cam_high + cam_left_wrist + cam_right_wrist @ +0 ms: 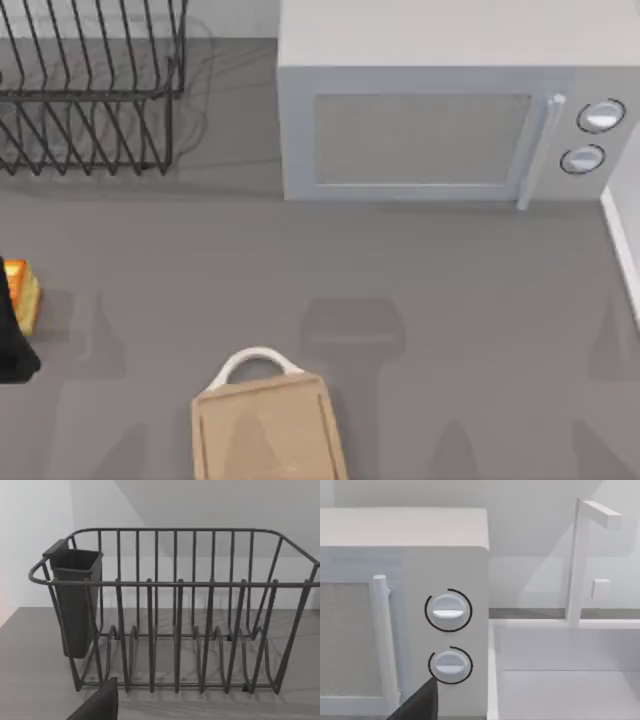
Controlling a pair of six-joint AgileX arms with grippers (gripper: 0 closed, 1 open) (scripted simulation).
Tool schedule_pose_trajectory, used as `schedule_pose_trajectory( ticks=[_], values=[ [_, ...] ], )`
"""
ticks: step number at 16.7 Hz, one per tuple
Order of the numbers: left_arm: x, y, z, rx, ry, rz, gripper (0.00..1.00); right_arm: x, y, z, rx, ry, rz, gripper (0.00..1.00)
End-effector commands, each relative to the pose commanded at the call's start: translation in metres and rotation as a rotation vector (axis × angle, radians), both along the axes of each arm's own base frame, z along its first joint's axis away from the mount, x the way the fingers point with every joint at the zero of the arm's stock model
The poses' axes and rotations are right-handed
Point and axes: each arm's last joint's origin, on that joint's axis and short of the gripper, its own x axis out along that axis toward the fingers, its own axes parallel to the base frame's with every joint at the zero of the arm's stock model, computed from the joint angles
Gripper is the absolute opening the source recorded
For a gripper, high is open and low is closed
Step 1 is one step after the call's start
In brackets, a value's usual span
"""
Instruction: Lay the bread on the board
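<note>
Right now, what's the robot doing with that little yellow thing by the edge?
That is the bread, sitting at the table's far left edge in the top view, with a dark part of the left arm right beside it. I cannot tell whether the bread is being held. The board waits near the front middle with nothing on it, so the bread has not been laid there yet. At the back stand a wire dish rack and a microwave.
</note>
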Motion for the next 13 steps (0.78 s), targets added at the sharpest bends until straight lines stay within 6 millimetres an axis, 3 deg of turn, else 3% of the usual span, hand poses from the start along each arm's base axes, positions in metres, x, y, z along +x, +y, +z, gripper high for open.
schedule_pose_trajectory(
  ticks=[4, 8, 11, 13],
  values=[
    [0.000, 0.000, 0.005, 0.001, 0.024, 0.004, 1.00, 0.000, 0.000, 0.000, 0.000, 0.000, 0.000, 1.00],
    [0.007, 0.002, 0.033, 0.005, 0.177, 0.017, 1.00, 0.000, 0.000, 0.000, 0.000, 0.000, 0.000, 1.00],
    [0.026, 0.004, 0.057, 0.008, 0.391, 0.027, 1.00, 0.000, 0.000, 0.000, 0.000, 0.000, 0.000, 1.00],
    [0.050, 0.007, 0.067, 0.006, 0.578, 0.032, 1.00, 0.000, 0.000, 0.000, 0.000, 0.000, 0.000, 1.00]
  ],
)
